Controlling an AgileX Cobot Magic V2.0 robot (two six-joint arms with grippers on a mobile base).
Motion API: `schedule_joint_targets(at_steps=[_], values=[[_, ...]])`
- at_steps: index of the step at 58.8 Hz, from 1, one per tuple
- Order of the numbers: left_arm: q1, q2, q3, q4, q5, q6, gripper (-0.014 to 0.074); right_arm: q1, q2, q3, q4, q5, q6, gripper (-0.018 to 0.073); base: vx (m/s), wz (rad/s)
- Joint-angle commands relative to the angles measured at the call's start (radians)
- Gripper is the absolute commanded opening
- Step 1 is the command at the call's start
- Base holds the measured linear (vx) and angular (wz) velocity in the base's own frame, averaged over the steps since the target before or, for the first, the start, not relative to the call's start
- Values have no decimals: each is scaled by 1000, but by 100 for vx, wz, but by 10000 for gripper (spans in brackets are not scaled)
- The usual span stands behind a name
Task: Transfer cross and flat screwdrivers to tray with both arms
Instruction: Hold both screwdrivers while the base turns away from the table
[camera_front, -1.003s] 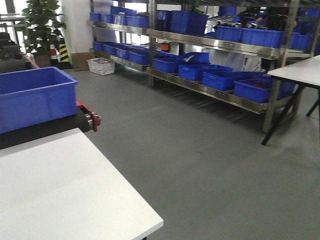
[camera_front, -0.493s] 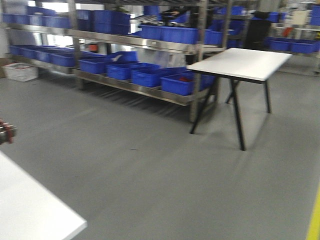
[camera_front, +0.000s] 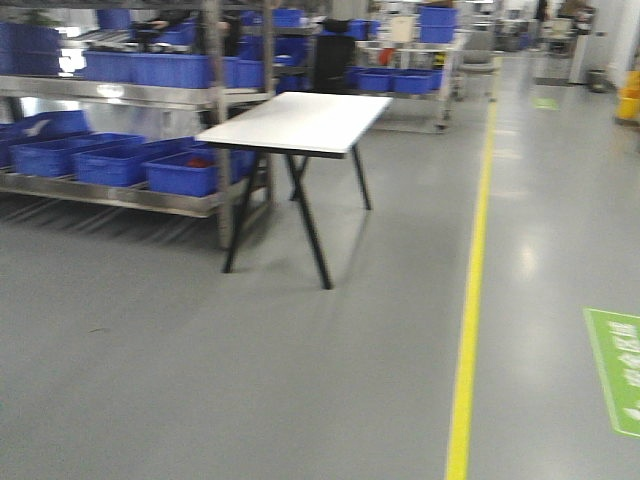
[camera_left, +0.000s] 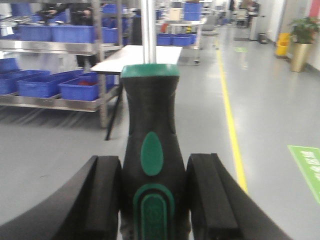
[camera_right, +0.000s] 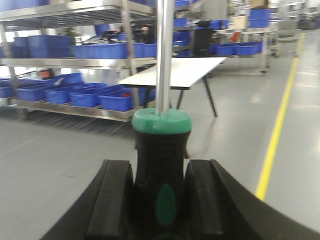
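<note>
- The left gripper clamps the black-and-green handle of one screwdriver, its steel shaft running straight away from the pads
- The right gripper pinches the other screwdriver likewise, shaft straight out
- Beyond: grey floor, a white table, a yellow line
- Farthest: steel shelving holding blue bins

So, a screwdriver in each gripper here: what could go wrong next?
The left screwdriver and right screwdriver are pinched only at their handles between the fingers; either could slip or twist.
Their steel shafts project forward and could strike the white table or shelving.
No tray is in view.
</note>
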Motion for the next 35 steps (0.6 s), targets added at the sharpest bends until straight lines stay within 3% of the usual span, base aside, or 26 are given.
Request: schedule_joint_targets(at_steps=[1, 19, 35], values=[[-4, 12, -28, -9, -92, -9, 0, -5, 6, -28, -8, -90, -8, -8, 21, -65], [-4, 12, -28, -9, -92, -9, 0, -5, 6, -28, -8, -90, -8, -8, 23, -52], [-4, 12, -28, -9, -92, -9, 0, -5, 6, -28, -8, -90, -8, -8, 28, -24]])
